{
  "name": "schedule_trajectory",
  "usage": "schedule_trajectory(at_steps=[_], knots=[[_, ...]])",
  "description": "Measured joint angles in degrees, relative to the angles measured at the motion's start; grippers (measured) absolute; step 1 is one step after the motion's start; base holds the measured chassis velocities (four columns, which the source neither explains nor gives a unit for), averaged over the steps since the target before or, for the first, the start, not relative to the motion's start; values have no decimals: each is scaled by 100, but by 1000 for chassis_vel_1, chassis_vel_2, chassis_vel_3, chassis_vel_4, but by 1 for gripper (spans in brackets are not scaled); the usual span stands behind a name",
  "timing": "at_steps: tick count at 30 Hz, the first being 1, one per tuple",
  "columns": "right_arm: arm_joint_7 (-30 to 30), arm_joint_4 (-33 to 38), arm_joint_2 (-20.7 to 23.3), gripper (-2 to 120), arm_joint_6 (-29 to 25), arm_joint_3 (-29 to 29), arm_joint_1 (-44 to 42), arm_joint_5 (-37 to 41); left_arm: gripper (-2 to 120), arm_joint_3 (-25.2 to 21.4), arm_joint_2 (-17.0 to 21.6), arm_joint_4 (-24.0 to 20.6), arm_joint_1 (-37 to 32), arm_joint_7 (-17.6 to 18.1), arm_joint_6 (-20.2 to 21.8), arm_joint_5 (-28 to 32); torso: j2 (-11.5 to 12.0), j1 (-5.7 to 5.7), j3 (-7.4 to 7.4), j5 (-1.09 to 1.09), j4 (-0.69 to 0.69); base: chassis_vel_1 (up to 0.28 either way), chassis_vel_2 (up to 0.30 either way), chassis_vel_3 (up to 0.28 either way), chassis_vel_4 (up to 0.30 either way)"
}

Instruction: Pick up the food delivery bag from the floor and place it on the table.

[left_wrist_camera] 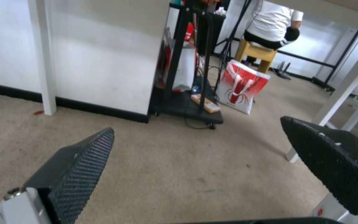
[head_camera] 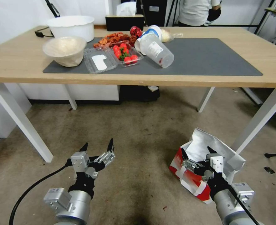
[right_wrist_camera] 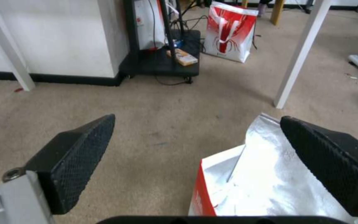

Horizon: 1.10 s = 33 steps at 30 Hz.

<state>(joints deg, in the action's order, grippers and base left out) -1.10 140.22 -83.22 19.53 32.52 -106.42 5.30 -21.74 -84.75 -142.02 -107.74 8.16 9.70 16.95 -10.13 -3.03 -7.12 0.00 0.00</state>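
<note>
The floor (head_camera: 138,131) is carrying the food delivery bag (head_camera: 203,162), standing under the right gripper's (head_camera: 199,153) spread jaws.

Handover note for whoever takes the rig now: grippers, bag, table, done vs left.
Left gripper: open, empty, over bare floor.
Right gripper: open, just above the food delivery bag, not gripping it.
Bag: on the floor by the table's right front leg, mouth open, foil lining showing.
Table: bowls, strawberry tray and a tipped cup crowd the left of the grey mat; its right half is free.
Done: right arm lined up over the bag.
Left: grasp, lift, place on table.
</note>
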Motion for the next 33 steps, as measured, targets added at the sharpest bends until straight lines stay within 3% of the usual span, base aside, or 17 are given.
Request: schedule_trajectory(at_steps=[33], knots=[[-25,12,-2,100,12,39,17,34,100,-95,71,66,72,-2,17,51,712,93,622,0,0,0,0,0,0]])
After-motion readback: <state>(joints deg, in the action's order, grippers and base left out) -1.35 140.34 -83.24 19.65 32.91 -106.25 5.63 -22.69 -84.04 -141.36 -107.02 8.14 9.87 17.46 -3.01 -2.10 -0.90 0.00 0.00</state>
